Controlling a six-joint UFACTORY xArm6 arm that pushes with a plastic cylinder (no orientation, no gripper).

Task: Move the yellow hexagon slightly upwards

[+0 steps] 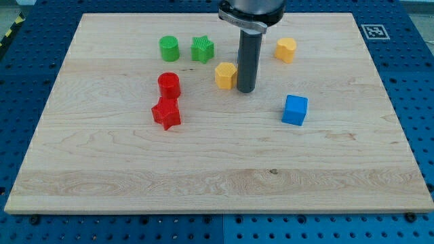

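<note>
Near the desk's top middle: yellow hexagon, with my tip just off its right side.

No gripper here, only a rod; to push upwards I'd guess it must get below the hexagon first. Green star sits up-left.

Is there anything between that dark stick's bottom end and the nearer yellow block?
No. In the camera view my tip stands just to the view's right of the yellow hexagon, with nothing between them.
</note>
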